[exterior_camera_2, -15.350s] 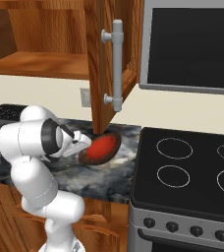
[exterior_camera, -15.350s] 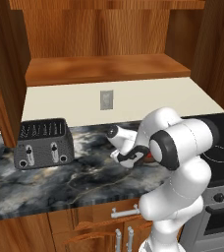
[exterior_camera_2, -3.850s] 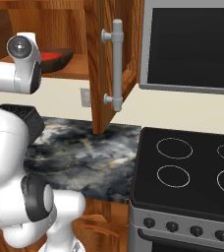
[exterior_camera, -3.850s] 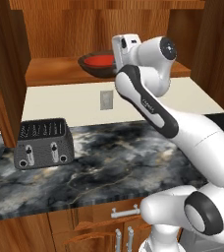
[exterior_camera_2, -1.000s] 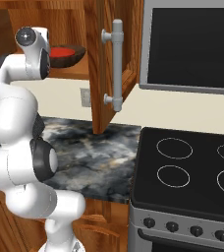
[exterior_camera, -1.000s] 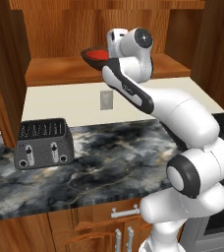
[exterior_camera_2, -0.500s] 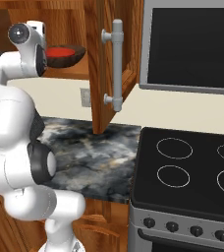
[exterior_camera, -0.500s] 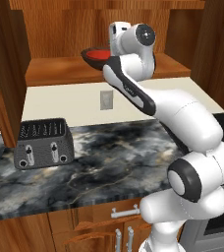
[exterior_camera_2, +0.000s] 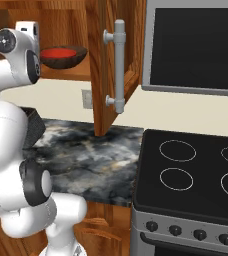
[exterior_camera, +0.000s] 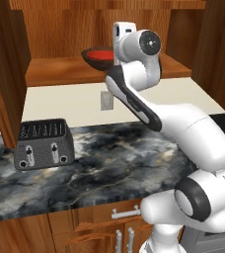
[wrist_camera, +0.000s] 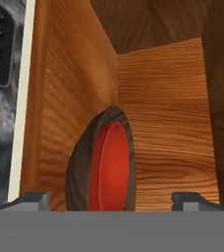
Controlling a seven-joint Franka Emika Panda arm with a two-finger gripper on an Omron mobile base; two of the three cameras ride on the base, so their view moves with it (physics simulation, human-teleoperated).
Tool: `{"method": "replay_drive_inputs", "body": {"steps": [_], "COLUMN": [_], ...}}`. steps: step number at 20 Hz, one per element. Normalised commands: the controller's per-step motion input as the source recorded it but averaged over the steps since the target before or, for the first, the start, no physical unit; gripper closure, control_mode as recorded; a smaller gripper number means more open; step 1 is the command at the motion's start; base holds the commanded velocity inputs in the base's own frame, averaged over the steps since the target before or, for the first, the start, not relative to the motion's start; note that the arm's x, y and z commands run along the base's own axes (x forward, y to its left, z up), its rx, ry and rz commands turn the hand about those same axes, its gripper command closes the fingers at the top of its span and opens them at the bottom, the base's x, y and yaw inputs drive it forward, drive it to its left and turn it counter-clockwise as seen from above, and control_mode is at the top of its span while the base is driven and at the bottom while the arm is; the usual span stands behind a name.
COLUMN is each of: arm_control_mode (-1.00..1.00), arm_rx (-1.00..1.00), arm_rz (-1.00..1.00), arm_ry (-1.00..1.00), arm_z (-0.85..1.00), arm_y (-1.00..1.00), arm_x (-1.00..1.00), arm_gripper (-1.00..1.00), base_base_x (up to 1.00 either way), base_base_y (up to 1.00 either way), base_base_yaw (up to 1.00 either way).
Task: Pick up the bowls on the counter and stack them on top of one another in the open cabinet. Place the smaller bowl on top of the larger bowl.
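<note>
Between the spread jaws [wrist_camera: 108,199], seen from the hand view, the small red bowl [wrist_camera: 109,170] sits nested inside the larger dark brown bowl [wrist_camera: 77,172]; neither fingertip [wrist_camera: 33,199] touches the stack. Both bowls rest on the cabinet [exterior_camera: 55,74] shelf board, just ahead of the jaws, with the arm [exterior_camera: 134,54] raised to shelf height. Well below the jaws, a dark toaster [exterior_camera: 43,143] stands on the marble bench [exterior_camera: 109,163]. Beyond the open cabinet door [exterior_camera_2: 118,65], far to the side, lies the black stovetop [exterior_camera_2: 191,170].
</note>
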Motion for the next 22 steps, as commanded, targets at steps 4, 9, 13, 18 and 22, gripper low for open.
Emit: {"method": "replay_drive_inputs", "body": {"steps": [4,9,13,18,22], "arm_control_mode": [-1.0,-1.0,-1.0,-1.0,-1.0], "arm_rx": [0.0,0.0,0.0,0.0,0.0], "arm_rz": [-0.04,-0.06,-0.08,-0.1,-0.11], "arm_ry": [-0.09,-0.04,0.0,0.0,0.0], "arm_z": [0.11,0.23,0.24,0.22,0.1], "arm_y": [-0.05,-0.08,-0.1,-0.09,-0.03], "arm_x": [-0.55,-0.48,-0.42,-0.47,-0.55], "arm_gripper": [-1.0,-1.0,-1.0,-1.0,-1.0], "base_base_x": [0.0,0.0,0.0,0.0,0.0], "base_base_y": [0.0,0.0,0.0,0.0,0.0], "base_base_yaw": [0.0,0.0,0.0,0.0,0.0]}}
